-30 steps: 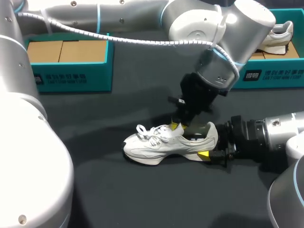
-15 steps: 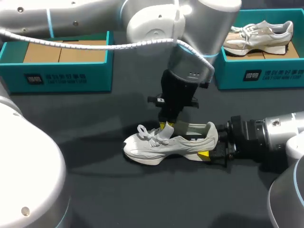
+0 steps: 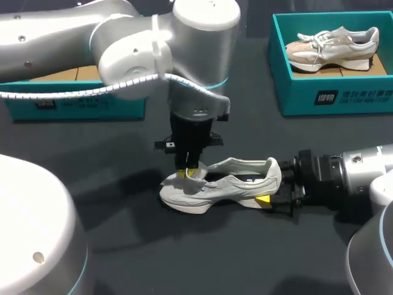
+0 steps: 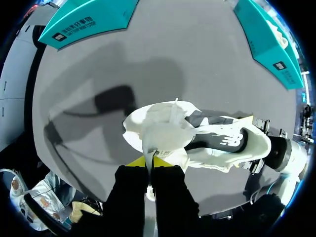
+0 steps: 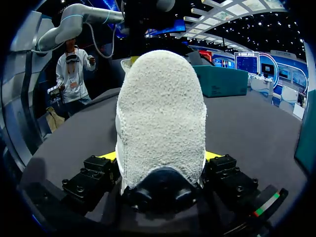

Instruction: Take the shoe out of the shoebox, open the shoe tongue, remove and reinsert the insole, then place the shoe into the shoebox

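Sneaker (image 3: 224,186), white, lies on its sole on the dark worktop (image 3: 123,246) in the head view, toe towards the left side and heel towards the right; the left arm (image 3: 123,43) comes in from the left and hangs straight down over the laces, with the left end effector (image 3: 187,174) pressed together on the tongue (image 3: 191,178), which is pulled forward over the toe; the right end effector (image 3: 270,183) lies level with the worktop and clamps the heel from both sides, one yellow tip showing at the near side. At the back left stands an open teal left shoebox (image 3: 80,104) with a cardboard floor; at the back right a teal right shoebox (image 3: 331,98) holds a second sneaker (image 3: 331,48); both boxes are well apart from the sneaker on the worktop.

From the left wrist, the two yellow tips sit almost together with the white tongue (image 4: 165,129) pinched between them; ahead of them the sneaker (image 4: 222,143) stretches away to the right end effector (image 4: 266,148) at its heel.

From the right wrist, the fuzzy heel of the sneaker (image 5: 160,113) fills the gap between the fingers (image 5: 106,156), both touching it, one on each side; the left arm (image 5: 143,12) stands over the far end of the sneaker.
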